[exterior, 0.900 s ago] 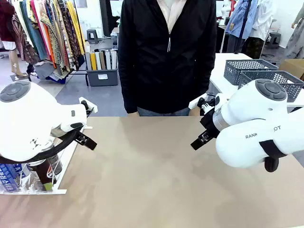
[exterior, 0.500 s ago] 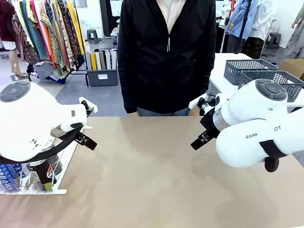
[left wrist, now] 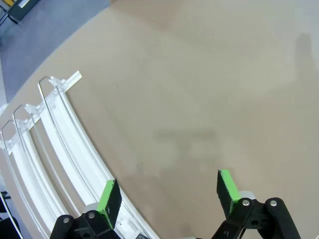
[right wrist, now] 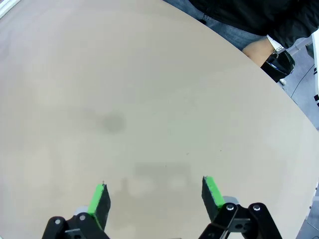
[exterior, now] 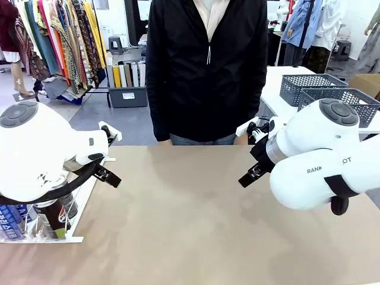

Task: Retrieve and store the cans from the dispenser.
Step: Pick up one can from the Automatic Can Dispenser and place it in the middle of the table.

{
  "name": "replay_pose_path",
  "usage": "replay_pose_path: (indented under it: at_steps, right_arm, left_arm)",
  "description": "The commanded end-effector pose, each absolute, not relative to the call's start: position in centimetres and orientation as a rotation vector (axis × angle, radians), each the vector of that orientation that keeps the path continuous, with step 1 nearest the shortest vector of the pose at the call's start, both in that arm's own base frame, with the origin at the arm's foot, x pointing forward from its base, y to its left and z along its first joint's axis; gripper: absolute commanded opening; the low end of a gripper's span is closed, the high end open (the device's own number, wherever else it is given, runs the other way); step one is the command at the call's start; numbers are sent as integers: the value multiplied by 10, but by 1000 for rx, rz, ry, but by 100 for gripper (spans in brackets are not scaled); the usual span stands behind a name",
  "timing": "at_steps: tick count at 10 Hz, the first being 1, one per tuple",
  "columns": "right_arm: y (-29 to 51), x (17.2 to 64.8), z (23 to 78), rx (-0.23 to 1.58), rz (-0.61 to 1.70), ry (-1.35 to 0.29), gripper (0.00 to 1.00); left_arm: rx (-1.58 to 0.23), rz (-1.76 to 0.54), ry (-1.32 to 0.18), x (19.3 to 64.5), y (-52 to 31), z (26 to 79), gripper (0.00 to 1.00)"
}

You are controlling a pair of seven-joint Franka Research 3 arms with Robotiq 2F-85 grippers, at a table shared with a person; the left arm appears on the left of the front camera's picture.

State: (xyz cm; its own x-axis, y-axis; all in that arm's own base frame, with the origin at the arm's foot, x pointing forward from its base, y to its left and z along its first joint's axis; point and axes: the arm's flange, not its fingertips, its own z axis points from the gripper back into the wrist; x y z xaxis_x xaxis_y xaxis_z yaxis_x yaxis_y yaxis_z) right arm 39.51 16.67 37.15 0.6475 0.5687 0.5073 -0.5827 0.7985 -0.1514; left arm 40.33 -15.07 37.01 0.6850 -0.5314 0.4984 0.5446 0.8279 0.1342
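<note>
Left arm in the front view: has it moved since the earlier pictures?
No. The left arm keeps the same place above the dispenser and against the table far edge.

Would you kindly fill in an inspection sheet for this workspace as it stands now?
Surface: tan table, bare across the middle.
Job's things: white dispenser at the robot's left edge; cans at its near end, blue-and-white and dark, partly hidden by the left arm.
Clutter: nothing seen.
Grippers: left gripper open, holding nothing, above the table beside the dispenser rails; right gripper open, holding nothing, above bare table.
Cables: black cable looped under the left arm.
Surroundings: person in a black jacket at the far side; grey baskets on a neighbouring table; clothes rack behind.
</note>
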Motion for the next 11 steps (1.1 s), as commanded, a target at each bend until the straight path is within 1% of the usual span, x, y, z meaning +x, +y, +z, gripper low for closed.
replay_pose_path:
  at_steps: [1,7,8,9,10,11]
  right_arm:
    - [167,395,371,26,655,-568,100]
    - [167,395,371,26,655,-568,100]
    - [161,393,384,39,636,-512,100]
    - [153,386,398,140,632,-380,100]
    - [146,382,414,262,481,-253,100]
    - [130,377,430,419,362,-191,100]
  left_arm:
    - [-25,-604,-551,403,-151,370,100]
    - [-25,-603,-550,403,-151,370,100]
    - [-80,-632,-527,394,-147,384,100]
    - [-125,-684,-397,383,-139,405,100]
    - [-276,-786,-336,370,-134,426,100]
    - [-383,-696,-237,359,-129,452,100]
